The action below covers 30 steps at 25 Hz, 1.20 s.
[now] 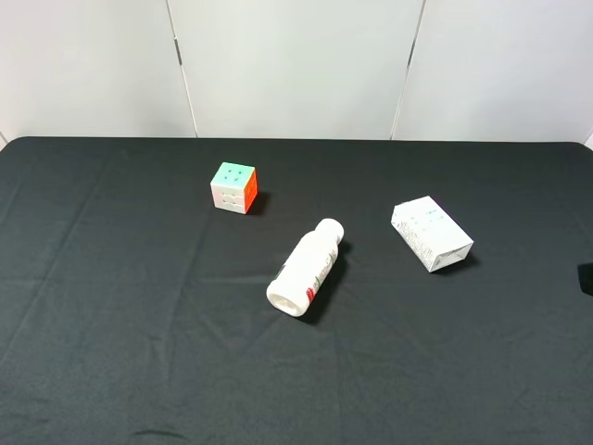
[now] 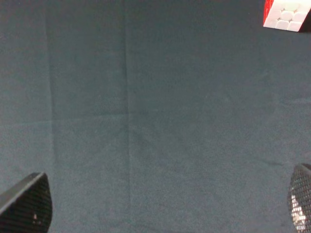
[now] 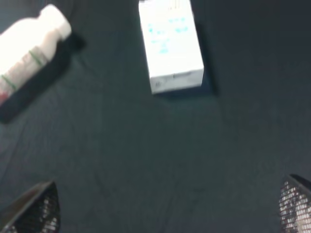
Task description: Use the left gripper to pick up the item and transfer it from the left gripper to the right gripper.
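The item, a white carton with light-blue print (image 1: 431, 233), lies on its side on the black cloth right of centre. It also shows in the right wrist view (image 3: 170, 44), well ahead of the open right gripper (image 3: 167, 208), whose fingertips (image 3: 34, 211) stand far apart over bare cloth. The left gripper (image 2: 165, 204) is open too, with only its fingertips (image 2: 26, 204) in sight above bare cloth; the carton is out of that view. Neither arm shows in the exterior high view, apart from a dark sliver at the right edge (image 1: 586, 278).
A white bottle with a red-marked label (image 1: 307, 267) lies on its side at centre, also in the right wrist view (image 3: 30, 48). A multicoloured puzzle cube (image 1: 233, 186) sits at back left; its corner shows in the left wrist view (image 2: 286, 14). Black cloth (image 1: 139, 352) covers the table.
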Motion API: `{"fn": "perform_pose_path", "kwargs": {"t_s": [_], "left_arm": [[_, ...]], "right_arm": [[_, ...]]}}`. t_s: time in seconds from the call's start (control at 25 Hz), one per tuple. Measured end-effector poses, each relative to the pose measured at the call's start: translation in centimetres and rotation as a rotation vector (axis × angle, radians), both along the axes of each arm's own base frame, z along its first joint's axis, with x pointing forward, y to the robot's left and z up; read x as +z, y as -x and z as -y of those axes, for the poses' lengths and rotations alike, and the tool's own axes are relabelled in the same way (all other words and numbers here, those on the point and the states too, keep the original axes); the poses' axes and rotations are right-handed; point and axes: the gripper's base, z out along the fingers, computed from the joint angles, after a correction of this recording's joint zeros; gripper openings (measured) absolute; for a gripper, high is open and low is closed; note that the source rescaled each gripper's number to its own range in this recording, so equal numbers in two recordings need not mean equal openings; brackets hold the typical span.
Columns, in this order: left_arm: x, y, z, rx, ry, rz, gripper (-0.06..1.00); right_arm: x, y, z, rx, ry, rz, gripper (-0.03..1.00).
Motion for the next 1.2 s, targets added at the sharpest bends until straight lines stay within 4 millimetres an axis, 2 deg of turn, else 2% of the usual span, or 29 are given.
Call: {"fn": "perform_pose_path", "kwargs": {"t_s": [0.32,0.48,0.92,1.2], "left_arm": [[0.0,0.0,0.0,0.000,0.000,0.000,1.00],[0.0,0.0,0.0,0.001,0.001,0.000,1.00],[0.0,0.0,0.0,0.002,-0.002,0.000,1.00],[0.0,0.0,0.0,0.002,-0.002,0.000,1.00]], "right_arm": [[-0.4,3.9,0.9,-0.005,-0.039,0.188,1.00],[-0.5,5.0,1.1,-0.008,-0.049,0.246,1.00],[-0.5,5.2,1.2,-0.012,-0.054,0.253,1.00],[-0.5,5.9,1.3,-0.169,-0.041,0.306,1.00]]}}
